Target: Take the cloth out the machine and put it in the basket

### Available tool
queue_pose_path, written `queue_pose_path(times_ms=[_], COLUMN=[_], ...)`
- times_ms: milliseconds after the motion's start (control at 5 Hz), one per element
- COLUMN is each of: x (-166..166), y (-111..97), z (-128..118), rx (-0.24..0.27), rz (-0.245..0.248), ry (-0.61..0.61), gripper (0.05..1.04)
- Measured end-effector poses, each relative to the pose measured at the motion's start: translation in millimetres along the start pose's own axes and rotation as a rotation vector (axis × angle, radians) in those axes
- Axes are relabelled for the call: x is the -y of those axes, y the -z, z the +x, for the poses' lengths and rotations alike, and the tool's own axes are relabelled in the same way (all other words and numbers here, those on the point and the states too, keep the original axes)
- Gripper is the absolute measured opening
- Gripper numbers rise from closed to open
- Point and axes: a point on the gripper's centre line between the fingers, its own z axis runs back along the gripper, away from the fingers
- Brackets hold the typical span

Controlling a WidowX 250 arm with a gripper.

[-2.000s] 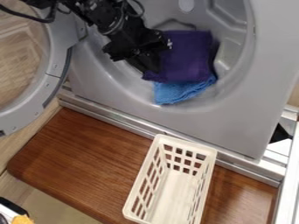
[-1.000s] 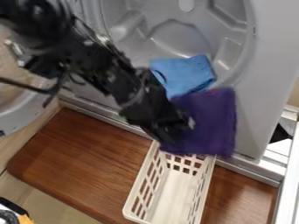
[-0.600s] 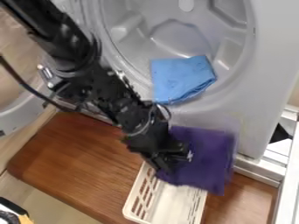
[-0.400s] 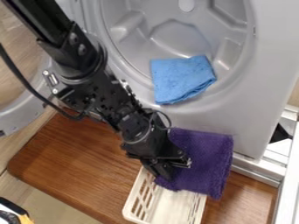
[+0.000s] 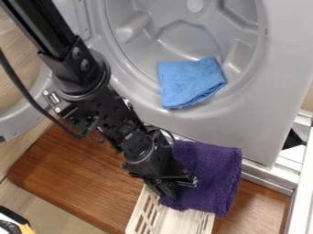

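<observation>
The purple cloth, pinched at its left edge as seen by the camera by the black gripper, hangs outside the machine over the upper end of the white basket, its free side reaching past the rim. The fabric should prove light, soft and unlikely to slip or break; a hold nearer its middle would curb the sag that could catch on the basket's wall. A folded blue cloth lies at the drum opening, clear of the path downward.

A metal rail borders the wooden board.
</observation>
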Motion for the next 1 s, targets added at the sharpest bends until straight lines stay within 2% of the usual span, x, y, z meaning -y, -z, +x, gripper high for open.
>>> queue_pose_path(times_ms=[200,600,800,1000], x=[1.1,3.9,9.5,17.3], y=[-0.7,-9.5,-25.8,-49.1], z=[-4.6,-1.5,4.6,7.0], rx=[-0.028,-0.012,0.01,0.033], rz=[-0.02,-0.018,-0.016,-0.011], ry=[-0.005,0.001,0.014,0.037], gripper=[0.358,0.945,1.007,1.001])
